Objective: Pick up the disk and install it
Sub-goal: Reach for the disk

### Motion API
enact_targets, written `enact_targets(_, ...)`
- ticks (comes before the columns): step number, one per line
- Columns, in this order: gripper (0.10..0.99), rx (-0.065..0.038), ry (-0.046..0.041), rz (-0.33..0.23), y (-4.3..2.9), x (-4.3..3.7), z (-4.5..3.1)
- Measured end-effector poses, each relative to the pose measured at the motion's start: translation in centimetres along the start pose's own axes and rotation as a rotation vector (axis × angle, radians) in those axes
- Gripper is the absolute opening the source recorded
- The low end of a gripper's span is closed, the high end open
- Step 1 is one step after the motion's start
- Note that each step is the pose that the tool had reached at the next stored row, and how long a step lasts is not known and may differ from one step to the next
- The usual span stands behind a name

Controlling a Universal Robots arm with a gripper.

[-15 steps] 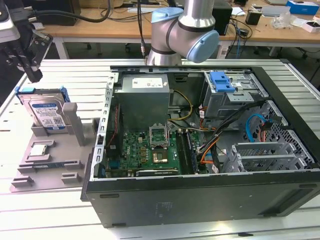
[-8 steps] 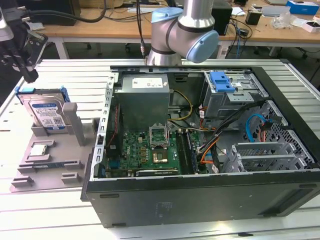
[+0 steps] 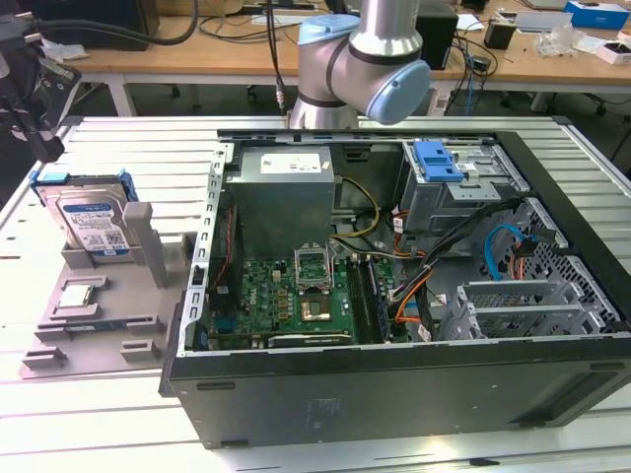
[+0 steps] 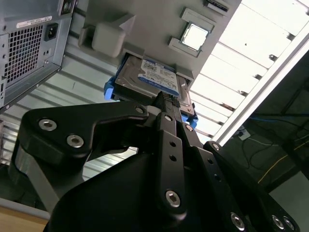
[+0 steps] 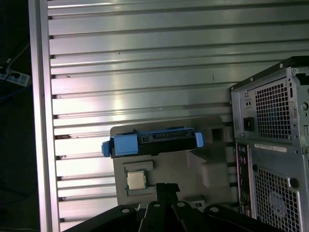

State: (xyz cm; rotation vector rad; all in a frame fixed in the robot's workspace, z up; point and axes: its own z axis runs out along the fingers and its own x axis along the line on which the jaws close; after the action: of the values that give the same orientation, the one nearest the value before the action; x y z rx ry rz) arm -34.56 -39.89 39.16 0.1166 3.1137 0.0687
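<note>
The disk [image 3: 94,222] is a silver drive with a white-and-blue label and a blue frame. It stands on edge in a grey holder [image 3: 148,296] at the exterior view's left. In the second wrist view the disk [image 4: 149,77] lies just beyond the fingertips. The first wrist view has the disk [image 5: 154,142] edge-on, some way off. My gripper [image 3: 41,138] hangs above and to the left of it, apart from it. The black fingers [image 5: 161,191] sit together, shut on nothing, and the gripper [image 4: 166,99] is also seen from the side.
An open computer case [image 3: 552,168] fills the exterior view's right, with a motherboard, cables and a blue bracket [image 3: 439,160] in its drive bay. A small square chip [image 3: 79,294] rests on the holder. The slatted metal table [image 3: 118,434] ends near the holder's left.
</note>
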Motion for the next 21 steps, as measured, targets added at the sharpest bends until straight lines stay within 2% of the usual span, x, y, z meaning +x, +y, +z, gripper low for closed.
enact_targets(11,0.106,0.000,-0.0001,0.000,-0.12,1.71,0.01)
enact_targets(17,0.106,0.000,0.0000,0.000,-0.24,3.33,-0.02)
enact_targets(21,0.106,0.000,0.0000,0.000,-0.25,3.42,-0.02)
